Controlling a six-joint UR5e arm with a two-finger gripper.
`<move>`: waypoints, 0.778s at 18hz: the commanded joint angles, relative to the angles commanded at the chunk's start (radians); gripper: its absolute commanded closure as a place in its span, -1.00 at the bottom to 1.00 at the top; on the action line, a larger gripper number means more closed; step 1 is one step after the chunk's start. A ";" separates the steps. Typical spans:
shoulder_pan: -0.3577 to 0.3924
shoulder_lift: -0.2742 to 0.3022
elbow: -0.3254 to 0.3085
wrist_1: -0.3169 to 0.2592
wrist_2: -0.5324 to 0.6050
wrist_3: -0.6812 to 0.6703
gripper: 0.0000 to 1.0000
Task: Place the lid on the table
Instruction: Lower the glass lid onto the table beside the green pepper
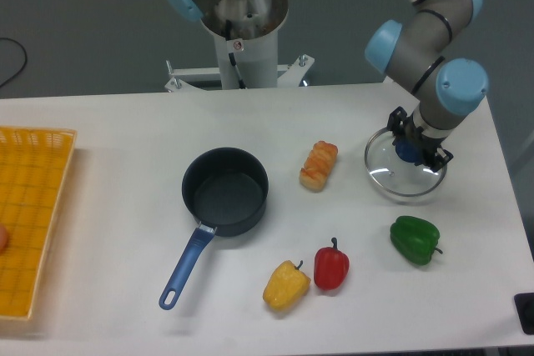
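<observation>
Far left of the saucepan point(224, 198), a yellow-orange grid tray point(29, 223) at the edge of the white table point(125, 139); at the saucepan itself, open top, blue handle angled down-left. Right of the saucepan, a bread roll point(319, 165), and lower right of it a yellow pepper point(286, 285), a red pepper point(331, 268) and a green pepper point(415, 239). Well right of the saucepan, beyond the roll, the glass lid point(404, 167) low over or on the table, with the gripper point(415, 147) clamped on its dark blue knob.
</observation>
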 joint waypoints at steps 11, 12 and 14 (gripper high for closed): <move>0.000 -0.012 0.000 0.005 0.000 0.000 -0.36; 0.000 -0.012 0.000 0.005 0.000 0.000 -0.36; 0.000 -0.015 0.000 0.006 0.000 0.000 -0.37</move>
